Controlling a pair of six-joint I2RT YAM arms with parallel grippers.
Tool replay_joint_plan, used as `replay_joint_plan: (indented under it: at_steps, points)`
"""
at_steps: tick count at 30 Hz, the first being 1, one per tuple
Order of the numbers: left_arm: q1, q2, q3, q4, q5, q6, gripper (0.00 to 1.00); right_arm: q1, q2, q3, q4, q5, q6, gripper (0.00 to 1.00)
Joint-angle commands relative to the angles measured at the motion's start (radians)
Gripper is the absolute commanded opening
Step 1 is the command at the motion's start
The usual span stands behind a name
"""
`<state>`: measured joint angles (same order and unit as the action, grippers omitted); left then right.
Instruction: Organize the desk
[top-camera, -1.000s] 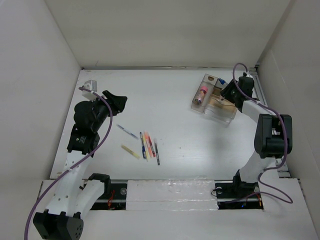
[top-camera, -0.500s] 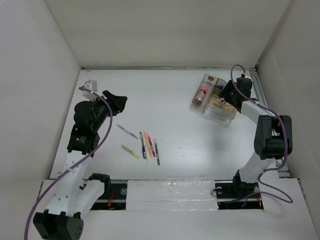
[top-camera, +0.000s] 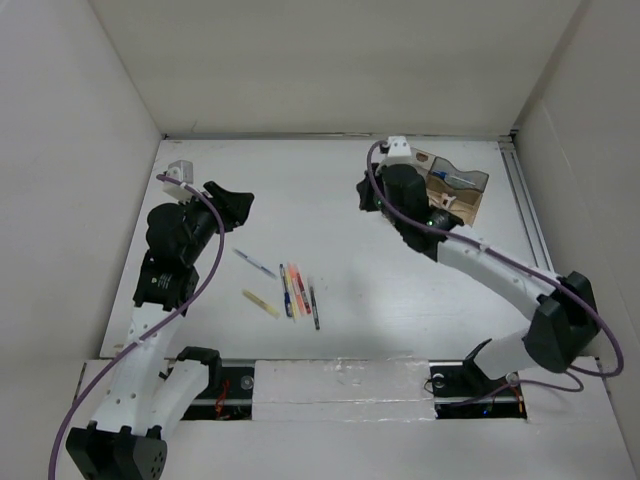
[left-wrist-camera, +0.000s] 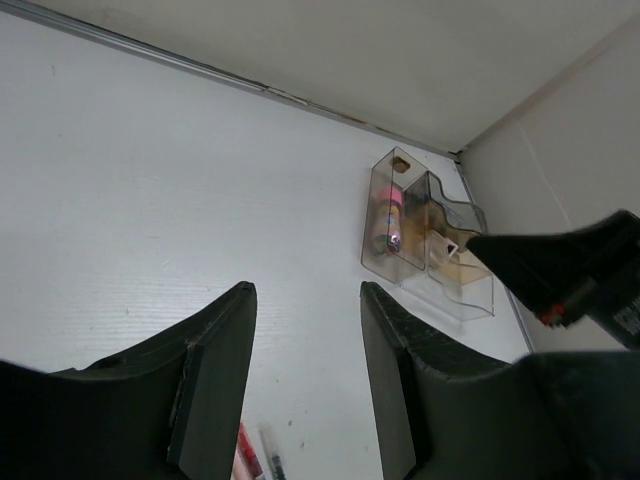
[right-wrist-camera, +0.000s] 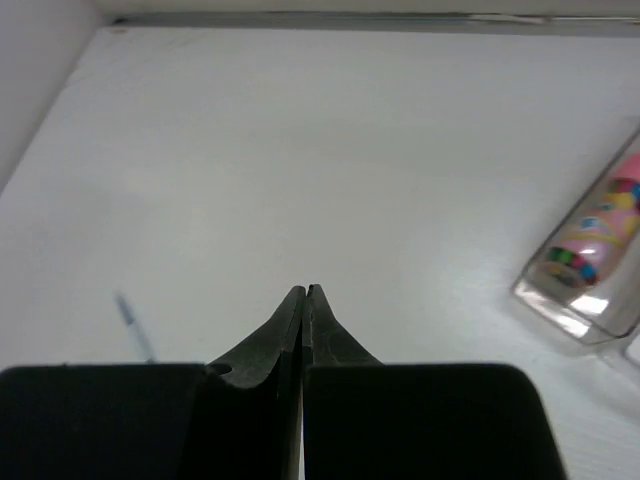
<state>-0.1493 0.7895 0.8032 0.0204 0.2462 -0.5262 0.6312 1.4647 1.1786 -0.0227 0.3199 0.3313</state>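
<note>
- Nearest the arm bases, the loose writing things lie on the large flat white matte tabletop (top-camera: 400, 290), which fills the floor between the white walls. A cluster of slim coloured pens (top-camera: 298, 292) lies side by side, with a pale yellow stick (top-camera: 262, 303) just left of it. A thin blue-and-white pen (top-camera: 255, 263) sits a little beyond.
- The step in hand looks like a reach for the next pen. The clustered pens nearly touch, so taking an outer one across its barrel should avoid dragging its neighbours.
- The right pincer (right-wrist-camera: 303, 292) is pressed together with nothing in it, so it would need to spread before it comes down.
- The carry likely ends at the clear plastic compartment tray (top-camera: 462, 186) at the far right, where a pink patterned tube (right-wrist-camera: 592, 243) already lies. A pen should go in along a compartment's length.
- The left arm is folded at the left side. Its left pincer (top-camera: 235, 200) is spread and empty, held above the surface and pointing across toward the tray.
- The right arm stretches long from its base diagonally to mid-tabletop, its wrist just left of the tray. Its pincer is over bare surface, well apart from the pens.
</note>
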Motion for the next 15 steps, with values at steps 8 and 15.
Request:
replay_joint_plan:
  at_steps: [8,15]
  points:
    - [-0.001,0.013,0.013,0.064,0.03,0.005,0.34,0.25,-0.191,-0.232,0.072,-0.131,-0.046,0.0]
    - [-0.001,0.065,0.014,0.059,0.044,0.006,0.02,0.352,-0.179,-0.295,-0.036,-0.051,-0.063,0.36]
